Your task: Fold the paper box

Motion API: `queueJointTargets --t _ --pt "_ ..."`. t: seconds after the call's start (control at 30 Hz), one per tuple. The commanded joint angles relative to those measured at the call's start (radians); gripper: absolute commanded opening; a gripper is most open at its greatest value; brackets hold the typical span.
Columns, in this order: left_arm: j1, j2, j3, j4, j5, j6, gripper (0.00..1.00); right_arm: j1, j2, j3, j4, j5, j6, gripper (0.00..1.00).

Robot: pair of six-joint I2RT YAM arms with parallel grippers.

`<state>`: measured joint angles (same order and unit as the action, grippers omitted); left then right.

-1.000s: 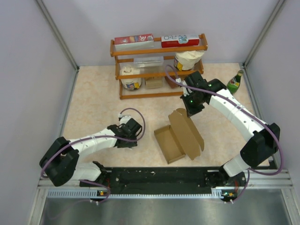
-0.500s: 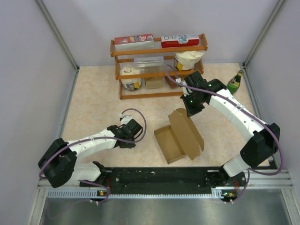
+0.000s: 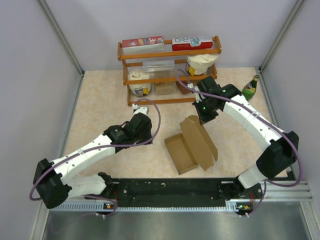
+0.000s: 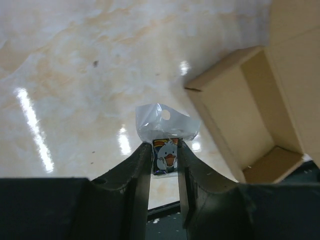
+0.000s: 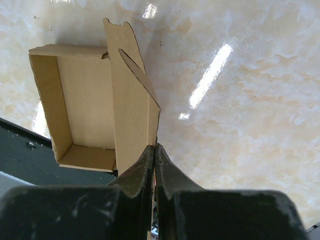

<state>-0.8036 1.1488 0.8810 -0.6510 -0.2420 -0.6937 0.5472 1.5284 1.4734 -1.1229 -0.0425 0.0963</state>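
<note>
We judge the fold to be mostly done. The plain brown cardboard paper box (image 3: 192,143) sits on the pale marbled bench (image 3: 100,105), between the two arms and near the front edge. Its shallow tray (image 5: 85,105) is already formed, with all four walls up. Its hinged lid panel (image 5: 131,100) rises from one long side and is not yet closed.

The right hand (image 5: 154,151) is pinched fully together on the free edge of that lid and holds it up. The left hand (image 4: 163,150) is narrowed onto a small clear plastic packet with a cartoon duck card (image 4: 165,127), gripped at its lower end. The packet is beside the tray's near corner and not over it. It is held clear of the bench.

The tray is empty in both wrist views. We think the next move is to bring the packet over the open tray and release it. The lid would then swing down squarely so that its tab meets the front wall.

At the back, a wooden shelf rack (image 3: 170,51) carries red-and-white printed cartons (image 3: 142,42) on top. A clear plastic tub (image 3: 158,65) sits below, its contents too small to tell. A green glass bottle (image 3: 251,86) stands to the right of the rack.
</note>
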Motion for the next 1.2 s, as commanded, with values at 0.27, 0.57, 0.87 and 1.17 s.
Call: queueJointTargets --t 0.27,0.57,0.87,1.17 --pt "-0.166 0.244 0.148 0.33 0.236 0.039 0.33 0.013 0.006 0.002 0.026 0.021 -0.007 0.0" --pt "-0.184 0.313 0.141 0.433 0.32 0.048 0.64 0.013 0.009 -0.001 0.026 0.021 -0.012 0.0" --pt "-0.024 0.039 0.061 0.402 0.227 0.204 0.73 0.074 0.024 0.033 0.031 0.065 -0.053 0.0" --pt "0.27 -0.179 -0.138 0.62 0.521 0.378 0.75 0.247 0.088 0.108 0.035 0.174 -0.182 0.0"
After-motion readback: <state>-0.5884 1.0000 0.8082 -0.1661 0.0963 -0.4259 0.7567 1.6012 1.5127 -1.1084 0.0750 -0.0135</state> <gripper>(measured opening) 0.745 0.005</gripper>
